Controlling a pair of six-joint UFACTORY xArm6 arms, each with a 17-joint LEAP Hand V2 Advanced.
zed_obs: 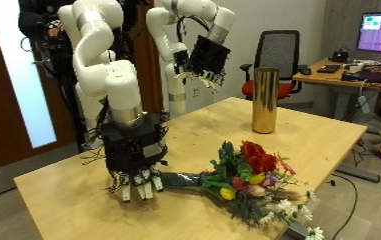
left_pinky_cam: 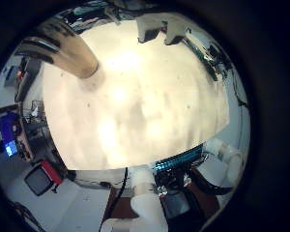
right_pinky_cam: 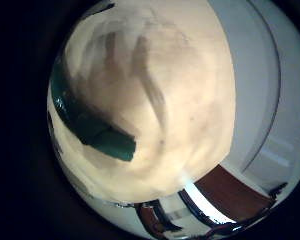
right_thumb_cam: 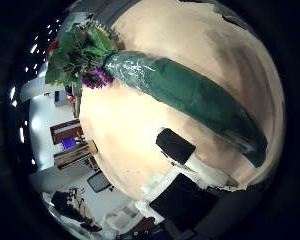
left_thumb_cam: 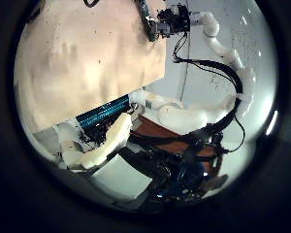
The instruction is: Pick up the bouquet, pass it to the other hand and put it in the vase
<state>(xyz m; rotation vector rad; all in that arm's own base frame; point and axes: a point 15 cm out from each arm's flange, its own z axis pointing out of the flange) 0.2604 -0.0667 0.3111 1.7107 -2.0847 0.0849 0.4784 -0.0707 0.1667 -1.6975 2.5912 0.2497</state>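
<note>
The bouquet (zed_obs: 250, 182) lies flat on the wooden table (zed_obs: 70, 195), its red, yellow and white blooms pointing away from the right hand (zed_obs: 134, 160) and its dark green wrapped stem (zed_obs: 180, 181) running back under that hand's fingertips (zed_obs: 137, 189). The right hand hangs palm-down with its fingers pointing toward the tabletop, only loosely bent; they stand at or just over the end of the wrap, and I cannot tell from the outside view whether they touch it — nothing is curled round it. Its thumb-side palm view shows the green wrap (right_thumb_cam: 195, 95) stretched long and close across the table with the flowers (right_thumb_cam: 82, 55) at the far end, so the palm sits right above the stem. The left hand (zed_obs: 210, 60) is held high and well apart, fingers relaxed and hanging, holding nothing, near the tall gold vase (zed_obs: 263, 100) that stands upright and empty beyond the flowers. By my reading the task is barely begun — the pick-up is about to be attempted, not yet made. Left to do: close the fingers on the stem and lift, hand the bouquet across to the left hand, then lower it stem-first into the vase.
</note>
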